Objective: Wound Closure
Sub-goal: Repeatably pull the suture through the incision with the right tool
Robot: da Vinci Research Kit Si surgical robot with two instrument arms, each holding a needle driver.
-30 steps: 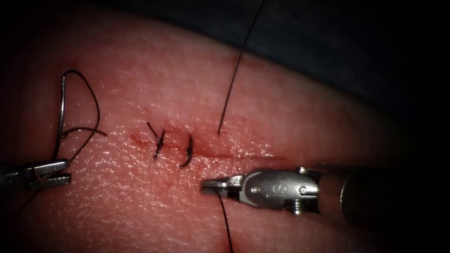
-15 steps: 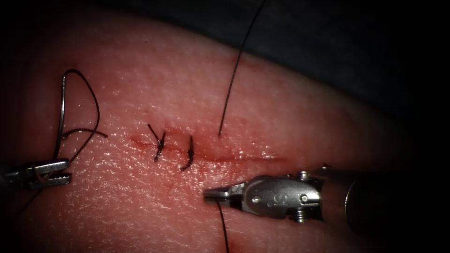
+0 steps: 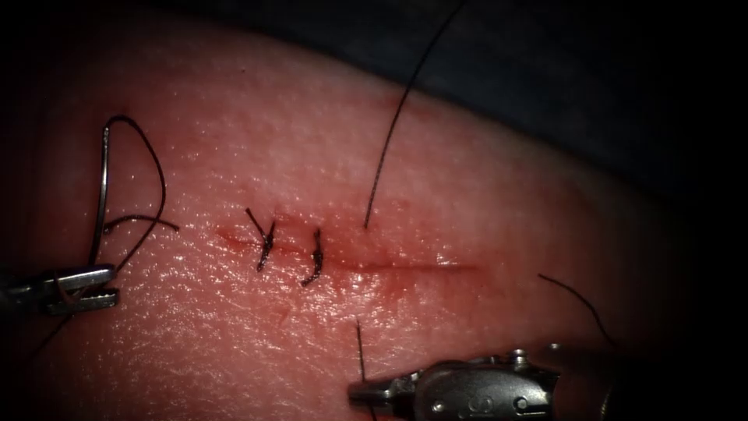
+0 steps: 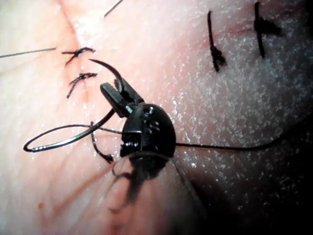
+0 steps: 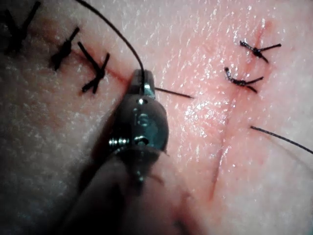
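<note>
Two knotted stitches (image 3: 288, 248) cross the cut (image 3: 405, 265) in glistening tissue (image 3: 234, 327).

dark backdrop (image 3: 592, 86) – dim edges, light falls centrally

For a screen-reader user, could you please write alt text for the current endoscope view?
The left tool, at the picture's left edge, holds the curved needle near one end, clear of the tissue. The right tool, below the cut, is shut on the thread that rises from the tissue. Two finished stitches cross the cut's left part.
</note>
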